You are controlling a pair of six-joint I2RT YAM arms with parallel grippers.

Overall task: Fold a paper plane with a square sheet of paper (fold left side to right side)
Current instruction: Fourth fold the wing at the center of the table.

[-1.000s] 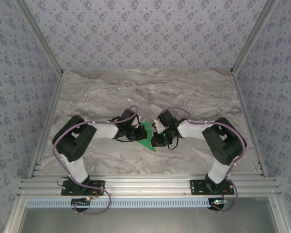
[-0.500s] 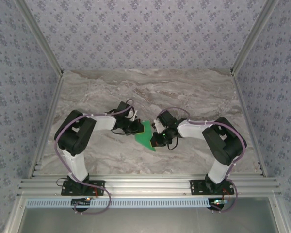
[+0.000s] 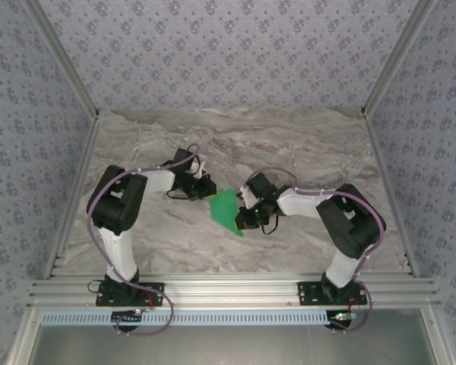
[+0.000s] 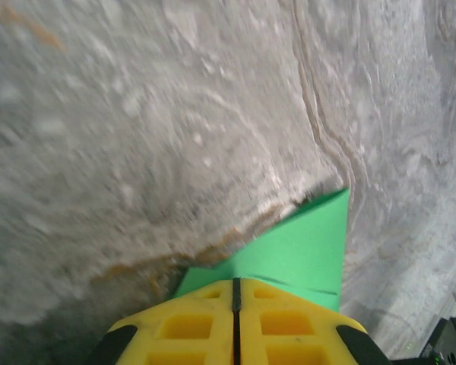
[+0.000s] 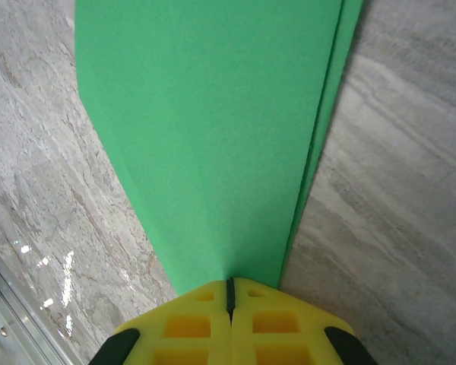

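- The left gripper [image 3: 207, 189] had its fingers closed together, with the tips at the left edge of the green paper [image 3: 226, 209]. Whether they nipped that edge could not be told.
- The paper lay flat mid-table [image 3: 304, 144] between both grippers. It was already a layered, pointed wedge, so folding looked well advanced.
- The right gripper [image 3: 245, 219] was fully closed too, its tips on the wedge's narrow near end, seemingly pinning it.
- Next, probably, the left gripper moves away to the back left, with the paper anchored.

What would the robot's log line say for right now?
stage: mid-fold | green paper: folded, between both grippers | left gripper: shut, at paper's edge | right gripper: shut on green paper
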